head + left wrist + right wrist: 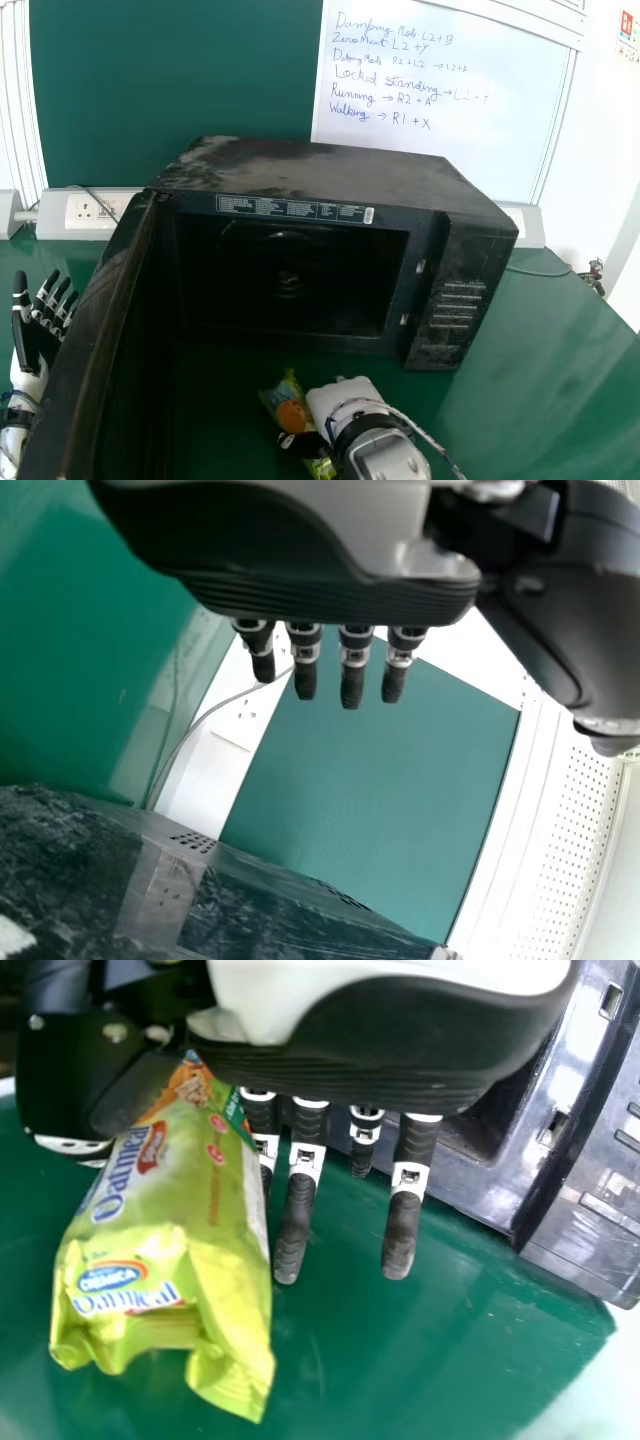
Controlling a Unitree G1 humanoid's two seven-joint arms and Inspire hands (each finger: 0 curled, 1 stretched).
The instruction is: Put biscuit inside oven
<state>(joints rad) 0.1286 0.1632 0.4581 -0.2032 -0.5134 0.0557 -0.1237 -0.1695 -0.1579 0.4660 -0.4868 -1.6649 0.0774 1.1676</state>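
Bold lettering marks the biscuit packet [165, 1220]; handwriting covers the whiteboard [490, 110] at one o'clock. In the head view, the packet is at six o'clock beside the right hand [345, 394], between thumb and straight fingers; the left hand [40, 345], at eight o'clock, is wide

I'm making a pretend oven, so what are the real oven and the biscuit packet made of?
The oven looks like painted metal, black and shiny, because light smears across its top. The biscuit packet seems to be thin, glossy plastic film, since it crinkles and folds at its end.
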